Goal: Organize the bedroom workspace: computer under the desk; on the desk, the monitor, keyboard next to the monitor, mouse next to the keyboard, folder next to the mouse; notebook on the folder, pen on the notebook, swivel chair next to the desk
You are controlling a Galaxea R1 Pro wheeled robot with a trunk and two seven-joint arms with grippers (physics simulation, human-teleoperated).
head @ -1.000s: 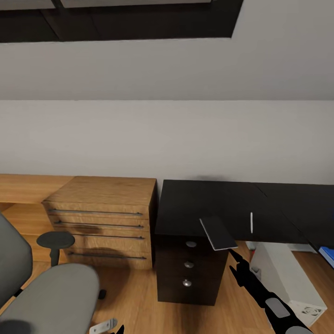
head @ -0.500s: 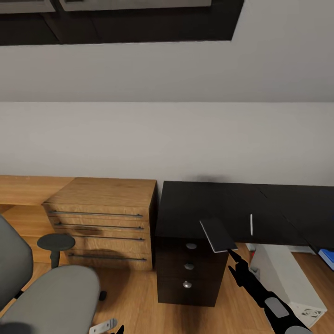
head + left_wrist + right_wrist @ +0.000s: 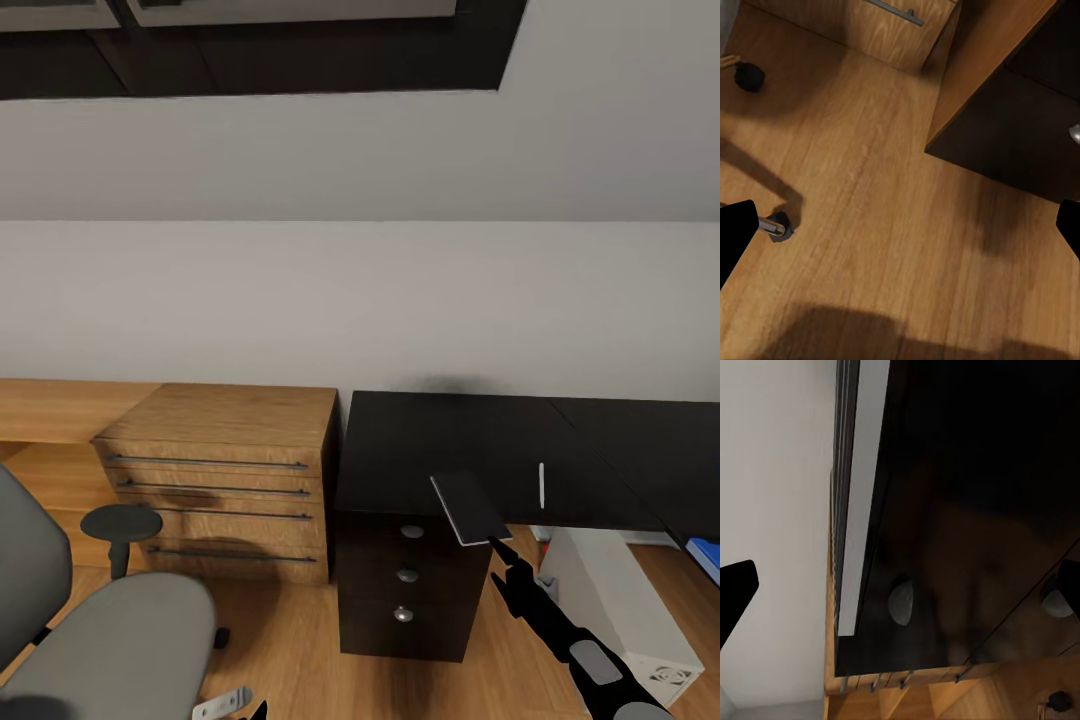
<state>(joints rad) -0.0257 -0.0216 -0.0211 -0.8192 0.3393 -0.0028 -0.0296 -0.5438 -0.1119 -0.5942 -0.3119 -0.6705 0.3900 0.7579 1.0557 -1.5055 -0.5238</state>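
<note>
Camera tilted up a touch over the last second, so everything sits slightly lower in your head view. Don't read that as object motion. Your right gripper (image 3: 497, 547) crept a little toward the front edge of the worktop (image 3: 440, 440); its tip is now just under the near corner of the notebook (image 3: 470, 506). Relative to the worktop, notebook and pen (image 3: 542, 485) haven't shifted.
</note>
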